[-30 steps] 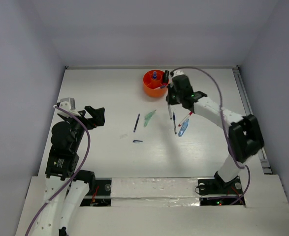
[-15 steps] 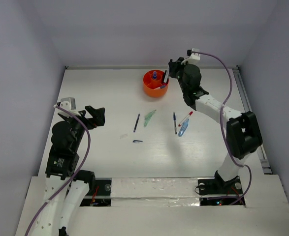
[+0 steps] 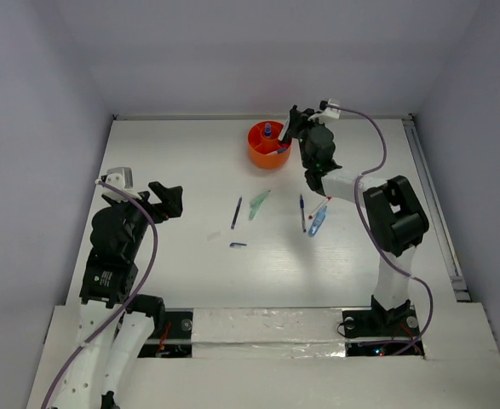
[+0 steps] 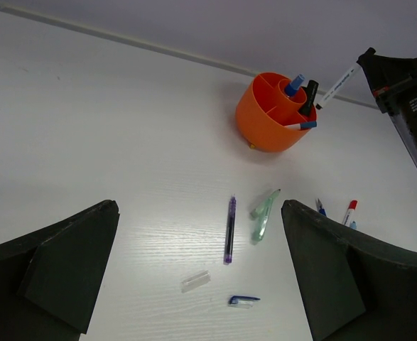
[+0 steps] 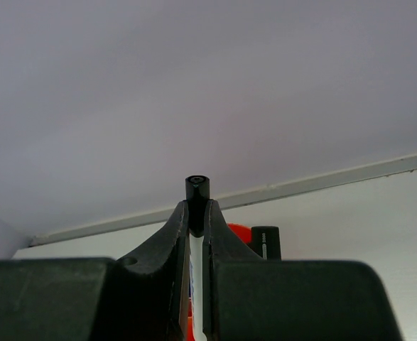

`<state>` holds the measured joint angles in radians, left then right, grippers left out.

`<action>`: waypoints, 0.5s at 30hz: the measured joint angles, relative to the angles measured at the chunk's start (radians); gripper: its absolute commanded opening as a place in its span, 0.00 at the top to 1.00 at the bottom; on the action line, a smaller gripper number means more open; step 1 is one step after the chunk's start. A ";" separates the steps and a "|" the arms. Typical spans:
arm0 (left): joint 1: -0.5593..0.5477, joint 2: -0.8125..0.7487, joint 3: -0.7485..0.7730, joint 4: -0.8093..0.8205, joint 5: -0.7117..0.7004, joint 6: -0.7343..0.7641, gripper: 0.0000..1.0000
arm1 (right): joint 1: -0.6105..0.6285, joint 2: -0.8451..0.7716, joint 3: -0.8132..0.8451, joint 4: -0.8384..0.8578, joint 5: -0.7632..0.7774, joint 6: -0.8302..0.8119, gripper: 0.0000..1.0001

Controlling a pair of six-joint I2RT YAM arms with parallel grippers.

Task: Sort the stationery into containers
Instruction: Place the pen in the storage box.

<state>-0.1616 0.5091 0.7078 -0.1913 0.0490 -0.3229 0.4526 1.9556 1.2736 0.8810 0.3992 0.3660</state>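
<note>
1. The right claw [image 5: 197, 207] is shut tight on a white pen [image 5: 196, 273] with a black end. It is at 2 o'clock from the orange tub [image 3: 268, 146], very near the rim.
2. The left claw [image 4: 199, 207] is wide open and holds nothing. It hangs at 9 o'clock over the table [image 3: 173, 153], well apart from the pens.
3. The orange tub sits at 12 o'clock on the table. In it stand a small bottle [image 4: 294, 84] with a blue cap, a black marker [image 4: 308, 98] and a pen with a blue end.
4. Near the middle lie a dark blue pen [image 3: 236, 213] and a pale green pen [image 3: 259, 204], side by side.
5. At 3 o'clock from them lie another dark pen, a red-tipped pen [image 3: 322, 204] and a light blue pen [image 3: 318, 224], close together.
6. A small blue bit [image 3: 238, 244] lies at 6 o'clock from the dark blue pen.
</note>
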 measured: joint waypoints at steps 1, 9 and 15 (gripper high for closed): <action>0.000 0.001 0.000 0.000 0.000 0.000 0.01 | 0.004 0.011 0.000 0.013 0.005 0.000 1.00; 0.000 0.002 0.000 0.000 0.000 0.000 0.01 | 0.040 0.076 -0.002 0.058 0.033 -0.006 1.00; 0.000 0.002 0.000 0.000 0.000 0.000 0.01 | 0.063 0.109 -0.002 0.098 0.064 -0.032 0.99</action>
<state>-0.1616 0.5106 0.7078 -0.1913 0.0486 -0.3233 0.5152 2.0644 1.2716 0.9794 0.4629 0.3344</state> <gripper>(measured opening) 0.990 0.101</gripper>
